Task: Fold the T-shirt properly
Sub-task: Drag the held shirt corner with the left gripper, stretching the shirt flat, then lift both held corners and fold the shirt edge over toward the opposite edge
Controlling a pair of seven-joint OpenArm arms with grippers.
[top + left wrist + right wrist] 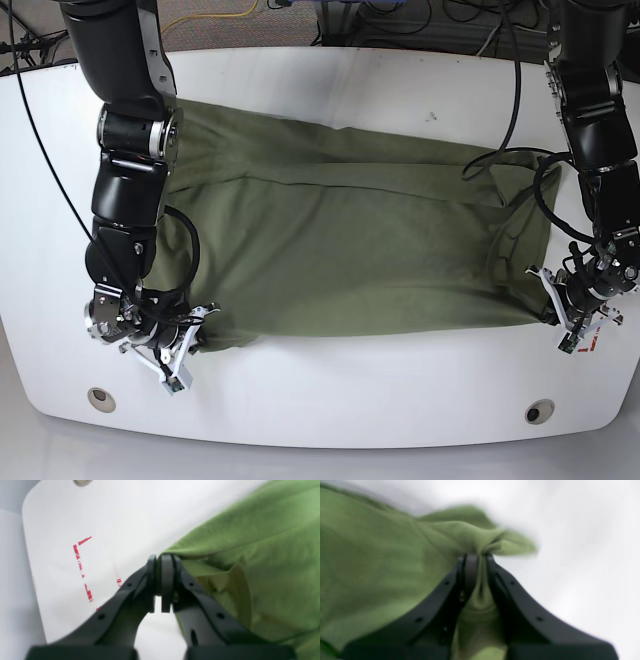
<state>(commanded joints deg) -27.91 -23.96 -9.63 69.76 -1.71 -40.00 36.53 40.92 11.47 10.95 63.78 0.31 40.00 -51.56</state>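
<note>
Olive-green cloth, the T-shirt (360, 245), spans the white worktop (300, 400) between the two arms, its near edge drawn out between the grippers and running along the worktop's near edge, with white surface showing between; in the base view its far part reaches toward the far left of the worktop.

Left gripper (160, 557) has its jaws closed on a pinch of the shirt's edge, near the worktop's near right corner; beside it the fabric hangs in folds, and red marks (77, 552) show on the white surface just beyond. Right gripper (480, 556) has its jaws closed on a gathered bunch of the same shirt, toward the worktop's near left corner; a small flap of cloth pokes out past the fingertips (491, 562); that wrist view is blurred.

Two round grommets (540, 411) sit in the worktop, one near each near corner.
</note>
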